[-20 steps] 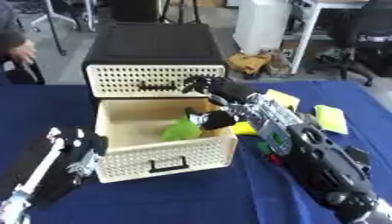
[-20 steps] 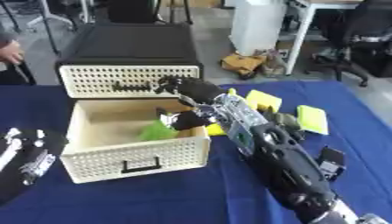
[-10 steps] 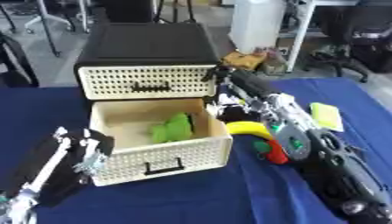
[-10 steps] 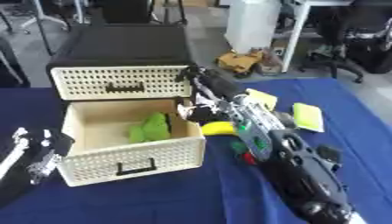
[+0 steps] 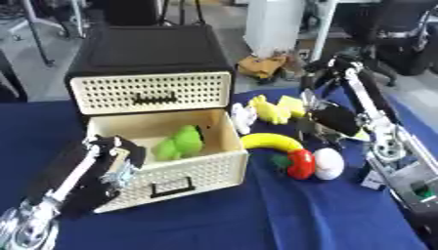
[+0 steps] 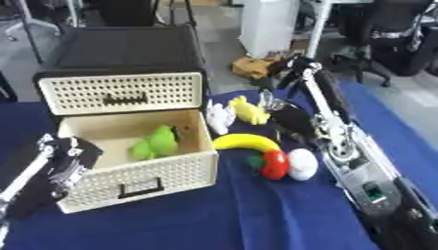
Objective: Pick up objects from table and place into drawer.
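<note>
At the near left the robot's left hand (image 5: pixel 102 163) is moving in front of the front left corner of the open cream drawer (image 5: pixel 192 168), its fingers seeming relaxed rather than curled round anything, though they are blurred. The drawer is pulled out from a black cabinet (image 5: pixel 150 51) with 1 more perforated cream drawer front (image 5: pixel 150 93) shut above it. Inside the open drawer lies a green object (image 5: pixel 178 144), toward the right wall. On the blue tablecloth (image 5: pixel 256 219) just right of the drawer sits a small white object (image 5: pixel 240 117), then a yellow toy (image 5: pixel 268 110) behind a banana (image 5: pixel 272 141). Near the banana's right end are a red pepper with a green stem (image 5: pixel 297 163) and a white egg-shaped thing (image 5: pixel 328 163), touching each other. Further right the right arm (image 5: pixel 368 105) reaches across, and the right hand (image 5: pixel 329 119) hangs over the cloth behind the pepper; I cannot tell how its fingers are set
</note>
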